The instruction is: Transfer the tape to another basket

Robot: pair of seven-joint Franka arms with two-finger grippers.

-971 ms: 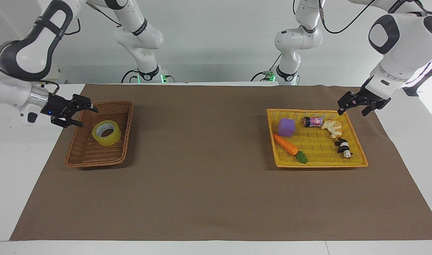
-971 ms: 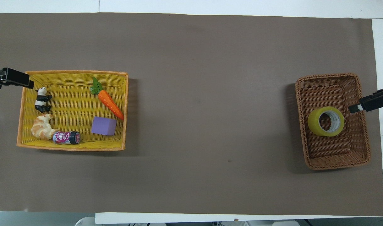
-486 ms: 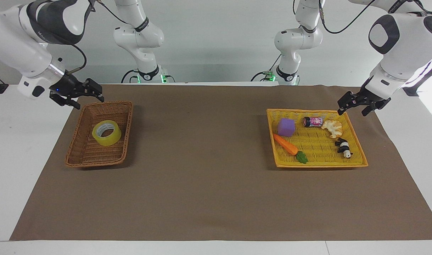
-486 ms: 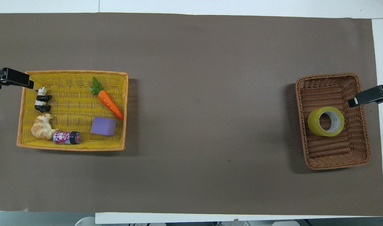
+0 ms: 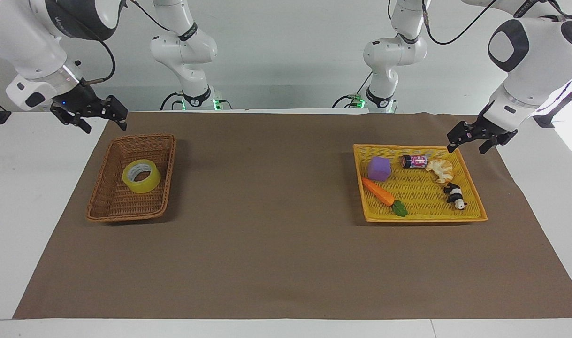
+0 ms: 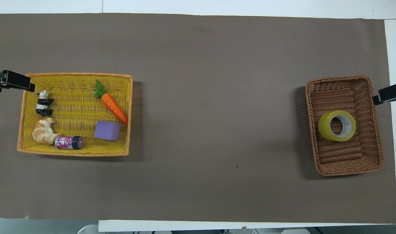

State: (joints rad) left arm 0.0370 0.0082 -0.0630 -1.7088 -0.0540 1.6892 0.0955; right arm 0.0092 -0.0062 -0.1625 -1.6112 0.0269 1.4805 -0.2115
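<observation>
The tape (image 5: 141, 176) (image 6: 337, 125), a yellow roll, lies flat in the brown wicker basket (image 5: 126, 217) (image 6: 347, 172) at the right arm's end of the table. My right gripper (image 5: 106, 127) hangs open and empty in the air, over the mat's edge just off the basket's corner. Only one of its fingers (image 6: 390, 94) shows in the overhead view. My left gripper (image 5: 466, 150) waits open and empty over the corner of the yellow basket (image 5: 422, 217) (image 6: 74, 75). In the overhead view one of its fingers (image 6: 17, 82) shows at that basket's edge.
The yellow basket holds a purple cube (image 5: 378, 169), a carrot (image 5: 378, 192), a small can (image 5: 415, 161), a croissant (image 5: 440, 170) and a panda figure (image 5: 454, 195). Brown mat (image 5: 267, 211) stretches between the two baskets.
My right gripper has risen higher from above the brown basket's edge, toward the robots' end. The tape stays in the basket. The left arm has not moved.
</observation>
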